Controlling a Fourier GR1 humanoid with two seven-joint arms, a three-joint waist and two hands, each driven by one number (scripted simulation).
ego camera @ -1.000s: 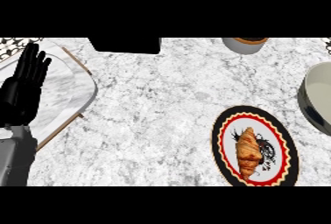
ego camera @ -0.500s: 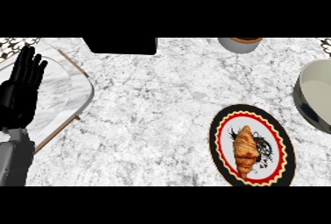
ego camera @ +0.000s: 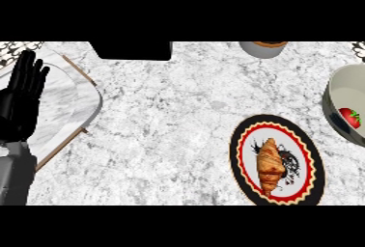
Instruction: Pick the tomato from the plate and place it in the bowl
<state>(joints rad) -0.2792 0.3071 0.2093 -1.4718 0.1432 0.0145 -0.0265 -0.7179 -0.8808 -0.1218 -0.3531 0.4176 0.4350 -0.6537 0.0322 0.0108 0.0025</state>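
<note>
A red tomato (ego camera: 349, 117) lies inside the pale bowl (ego camera: 341, 87) at the right edge, which is partly cut off by the view. The round plate (ego camera: 246, 144) with a black rim and red zigzag band sits at the lower right and carries a croissant (ego camera: 269, 163). My left hand (ego camera: 20, 105) rests open at the left edge, fingers straight and pointing up, far from the plate and the bowl. My right hand does not show in the view.
A marble board with a wooden edge (ego camera: 82, 103) lies beside my left hand. A black object (ego camera: 132, 49) sits at the back edge, and a grey cup (ego camera: 262, 48) stands at the back right.
The view has shifted so the scene slid left, and a tomato has newly appeared inside the bowl. My left hand stays open and still.
</note>
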